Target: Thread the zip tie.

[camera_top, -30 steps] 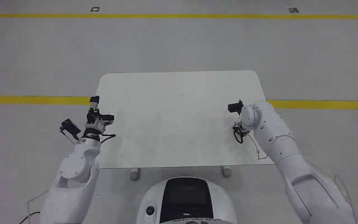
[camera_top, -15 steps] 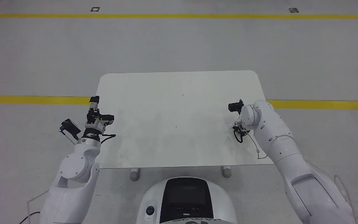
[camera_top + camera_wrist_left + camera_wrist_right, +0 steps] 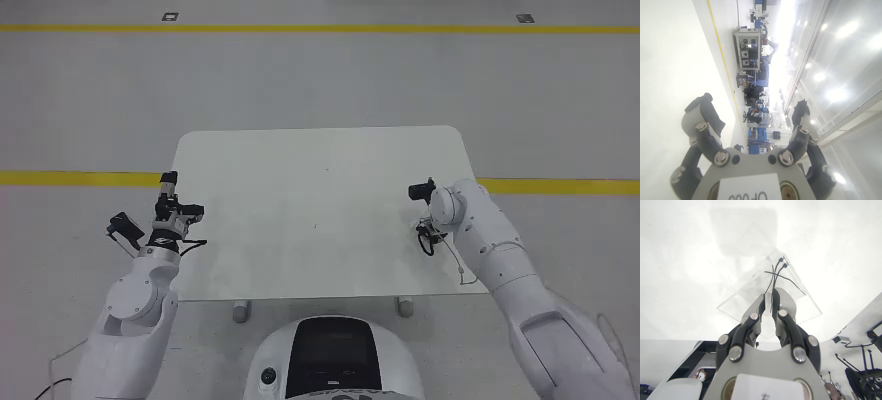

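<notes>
Jaws of the right gripper (image 3: 769,293) stand narrowly apart, tips down over a clear tray (image 3: 742,294). Black zip ties (image 3: 774,274) lie crossed just ahead of them and one strand runs into the gap, likely lined up for a pinch. Those of the left gripper (image 3: 753,102) are spread wide with nothing between, probably waiting to receive the tail.

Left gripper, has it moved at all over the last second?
No. In the top view the left gripper stays in the same spot at the left edge of the table.
</notes>
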Controlling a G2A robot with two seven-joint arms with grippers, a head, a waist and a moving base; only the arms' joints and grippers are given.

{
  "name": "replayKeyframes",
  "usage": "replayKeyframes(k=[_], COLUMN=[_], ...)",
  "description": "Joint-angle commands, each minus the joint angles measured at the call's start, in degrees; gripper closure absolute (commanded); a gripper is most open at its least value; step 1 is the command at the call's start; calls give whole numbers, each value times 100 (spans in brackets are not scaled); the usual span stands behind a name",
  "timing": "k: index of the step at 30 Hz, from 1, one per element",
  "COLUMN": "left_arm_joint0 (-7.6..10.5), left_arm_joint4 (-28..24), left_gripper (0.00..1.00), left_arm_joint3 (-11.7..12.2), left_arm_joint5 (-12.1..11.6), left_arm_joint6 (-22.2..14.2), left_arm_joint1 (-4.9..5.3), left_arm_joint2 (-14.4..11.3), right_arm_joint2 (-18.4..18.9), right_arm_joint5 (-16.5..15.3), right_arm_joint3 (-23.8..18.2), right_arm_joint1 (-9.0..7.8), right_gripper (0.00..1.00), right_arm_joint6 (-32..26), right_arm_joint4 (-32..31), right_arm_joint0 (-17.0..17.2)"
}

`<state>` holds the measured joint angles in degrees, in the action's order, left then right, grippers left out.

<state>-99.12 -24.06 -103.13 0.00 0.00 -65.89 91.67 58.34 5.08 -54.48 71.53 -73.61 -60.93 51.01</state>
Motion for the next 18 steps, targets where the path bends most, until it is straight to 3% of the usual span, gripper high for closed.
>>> replayKeyframes(k=[1,16,18], left_arm_joint0=[0,0,0], left_arm_joint4=[0,0,0], left_gripper=[0,0,0], left_arm_joint3=[0,0,0], left_arm_joint5=[0,0,0], left_arm_joint6=[0,0,0], left_arm_joint1=[0,0,0], left_arm_joint2=[0,0,0], right_arm_joint2=[-6,-124,-133], right_arm_joint5=[-6,4,30], right_arm_joint3=[31,353,402], right_arm_joint1=[6,90,102], right_gripper=[88,91,95], right_arm_joint6=[-4,17,27], right_arm_joint4=[5,42,56], right_arm_joint0=[-11,-176,-201])
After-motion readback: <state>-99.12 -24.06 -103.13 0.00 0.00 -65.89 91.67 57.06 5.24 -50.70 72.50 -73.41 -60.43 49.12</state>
